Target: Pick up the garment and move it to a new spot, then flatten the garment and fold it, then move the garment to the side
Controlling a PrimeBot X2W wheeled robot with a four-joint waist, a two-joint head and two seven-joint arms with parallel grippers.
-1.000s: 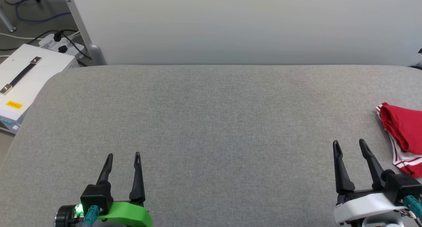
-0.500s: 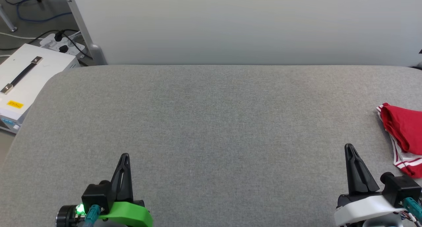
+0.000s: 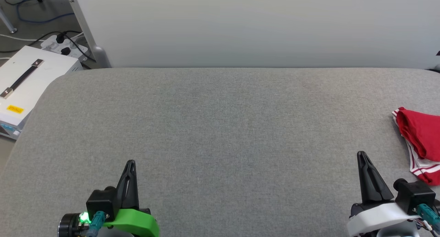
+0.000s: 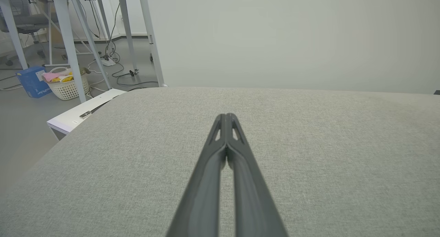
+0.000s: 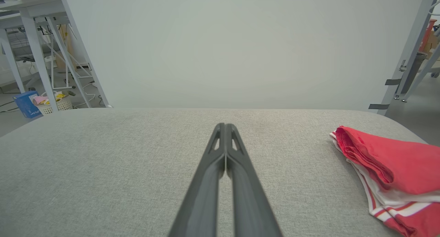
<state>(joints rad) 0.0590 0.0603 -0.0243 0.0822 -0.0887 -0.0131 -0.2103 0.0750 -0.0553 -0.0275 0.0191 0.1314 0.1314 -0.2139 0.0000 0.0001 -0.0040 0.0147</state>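
While both sat clenched on nothing, left gripper [image 3: 131,162] at 7 o'clock and right gripper [image 3: 361,153] at 5 o'clock of the head view, the garment [image 3: 421,137] lay loosely folded at 3 o'clock on the grey padded table [image 3: 220,127], apart from the right fingers. Task looked about done. Risks: the garment sat near the table's right edge, so a right-arm swing toward 3 o'clock could shove it off or spill the slack folds open.

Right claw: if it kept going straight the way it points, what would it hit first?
Probably nothing until the pale wall behind the grey table. The right claw, shut, points across bare fabric; the garment lies off to its right. Its height above the fabric is unclear.
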